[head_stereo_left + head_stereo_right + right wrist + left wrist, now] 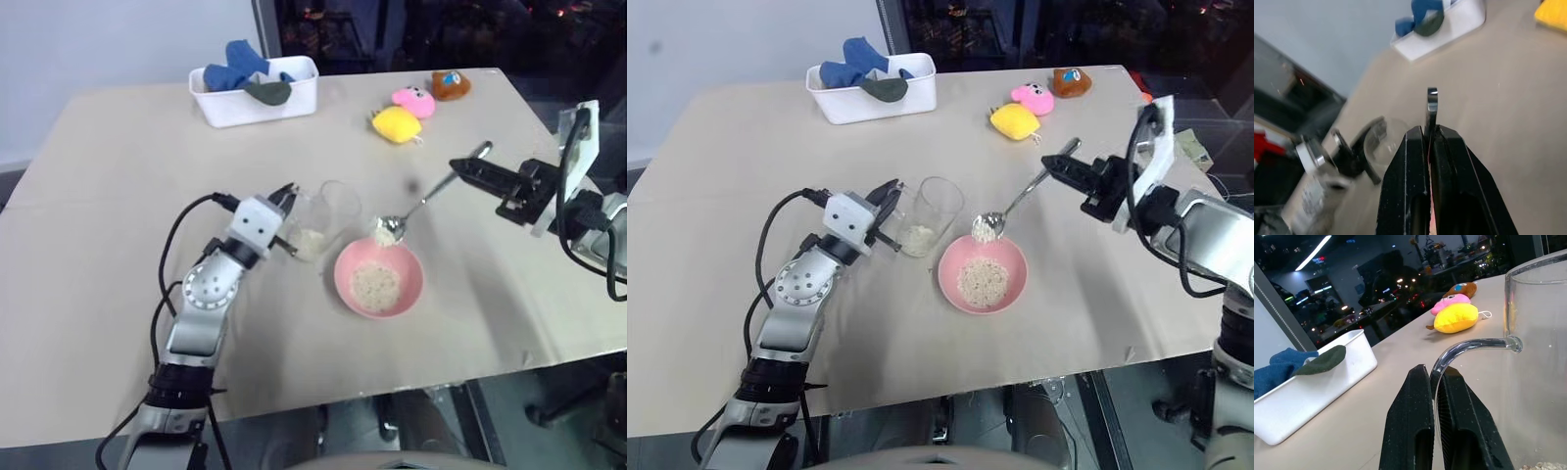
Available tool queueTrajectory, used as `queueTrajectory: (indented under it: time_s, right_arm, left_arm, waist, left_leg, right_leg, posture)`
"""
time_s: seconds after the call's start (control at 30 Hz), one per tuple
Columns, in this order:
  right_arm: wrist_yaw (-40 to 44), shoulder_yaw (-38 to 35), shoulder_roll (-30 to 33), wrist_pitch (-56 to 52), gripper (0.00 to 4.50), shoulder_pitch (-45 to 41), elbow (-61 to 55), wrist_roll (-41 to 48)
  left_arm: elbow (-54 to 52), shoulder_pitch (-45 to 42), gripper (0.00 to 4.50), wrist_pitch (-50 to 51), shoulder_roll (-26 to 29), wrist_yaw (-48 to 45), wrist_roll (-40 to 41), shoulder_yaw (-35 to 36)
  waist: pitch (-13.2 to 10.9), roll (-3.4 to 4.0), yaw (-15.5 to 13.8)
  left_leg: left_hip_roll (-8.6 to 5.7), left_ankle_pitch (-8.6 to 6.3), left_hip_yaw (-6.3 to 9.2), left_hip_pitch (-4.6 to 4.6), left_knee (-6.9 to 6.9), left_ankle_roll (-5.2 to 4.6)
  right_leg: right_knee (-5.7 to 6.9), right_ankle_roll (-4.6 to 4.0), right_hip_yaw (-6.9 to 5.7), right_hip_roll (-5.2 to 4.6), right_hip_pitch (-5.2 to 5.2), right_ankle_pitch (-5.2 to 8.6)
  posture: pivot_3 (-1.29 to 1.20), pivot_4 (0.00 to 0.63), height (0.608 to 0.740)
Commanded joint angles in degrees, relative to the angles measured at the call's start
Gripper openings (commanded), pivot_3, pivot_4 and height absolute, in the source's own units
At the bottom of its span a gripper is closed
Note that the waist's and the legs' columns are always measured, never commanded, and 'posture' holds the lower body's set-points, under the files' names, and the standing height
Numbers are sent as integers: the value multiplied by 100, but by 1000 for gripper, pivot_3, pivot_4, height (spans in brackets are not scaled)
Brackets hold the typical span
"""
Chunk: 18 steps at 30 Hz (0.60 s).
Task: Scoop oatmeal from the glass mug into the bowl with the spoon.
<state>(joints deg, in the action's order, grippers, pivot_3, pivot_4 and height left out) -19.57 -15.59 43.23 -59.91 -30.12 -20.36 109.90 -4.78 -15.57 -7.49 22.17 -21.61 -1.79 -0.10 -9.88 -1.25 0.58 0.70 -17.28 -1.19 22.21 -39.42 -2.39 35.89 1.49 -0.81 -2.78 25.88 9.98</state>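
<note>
The glass mug (pixel 326 217) is held tilted above mid-table with a little oatmeal (pixel 310 242) at its bottom. My left gripper (pixel 1434 374) is shut on the mug's curved handle (pixel 1469 345). Just right of the mug sits the pink bowl (pixel 411 294), which holds a heap of oatmeal (pixel 375 284). My right gripper (pixel 460 166) is shut on the thin handle of the silver spoon (pixel 1024 196). The spoon slants down to the left. Its oval end (pixel 385 231) carries oatmeal and hangs over the bowl's far rim.
A white bin (pixel 257 98) with blue and dark green soft things stands at the back left. Yellow (pixel 396 123), pink (pixel 414 99) and brown (pixel 451 84) plush toys lie at the back right. The table's front edge (pixel 392 387) runs just below the bowl.
</note>
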Motion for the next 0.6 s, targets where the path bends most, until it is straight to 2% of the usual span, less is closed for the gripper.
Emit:
queueTrajectory:
  time_s: [0.03, 0.17, 0.27, 0.3, 0.4, 0.53, 0.6]
  right_arm:
    - [543, 287, 247, -6, 0, -99, -600, -667]
    - [1757, 923, 646, 60, 0, -226, -1506, -2438]
    - [2970, 1369, 1078, 628, 0, -192, -2118, -4008]
    - [3240, 1367, 1073, 802, 0, -181, -2191, -4210]
    - [3544, 1152, 873, 1058, 0, -151, -2094, -4275]
    - [3017, 679, 362, 1080, 0, -236, -1511, -3288]
    - [2791, 643, 191, 1054, 0, -359, -1352, -3149]
  left_arm:
    - [-198, -39, 85, -16, 20, 38, 141, 181]
    - [-309, 5, 85, 54, 29, 46, 150, 211]
    - [-371, 33, 85, 91, 40, 55, 154, 229]
    - [-390, 41, 85, 103, 40, 59, 152, 229]
    - [-424, 48, 85, 132, 24, 62, 141, 231]
    - [-481, 49, 85, 190, -30, 59, 191, 233]
    - [-517, 54, 85, 215, -59, 64, 233, 246]
  waist:
    - [0, 0, -2]
    - [0, 0, -5]
    - [1, -1, -20]
    - [1, -1, -25]
    - [1, -3, -40]
    - [1, -6, -51]
    - [1, -5, -51]
  left_leg:
    - [0, 0, 0, -1, 0, 0]
    - [2, 0, 1, -9, 0, 0]
    - [2, 0, 2, -8, -1, 0]
    - [1, 0, 1, -7, -3, 0]
    - [0, -1, 1, -8, -5, 0]
    - [-1, 0, 2, -12, -7, 0]
    - [-1, 0, -1, -17, -8, 0]
  right_leg:
    - [0, 0, 0, 0, -1, 0]
    - [-1, 1, -1, 4, -8, 1]
    - [-4, 2, -4, 3, -8, 1]
    - [-4, 2, -4, 2, -8, 1]
    - [-6, 2, -4, 2, -9, 1]
    - [-5, 1, -4, 3, -15, 0]
    - [-4, 0, -1, 2, -21, 0]
  posture:
    - [0, 150, 740]
    - [0, 150, 740]
    - [0, 150, 740]
    - [0, 150, 740]
    - [0, 150, 740]
    - [0, 150, 740]
    - [0, 150, 740]
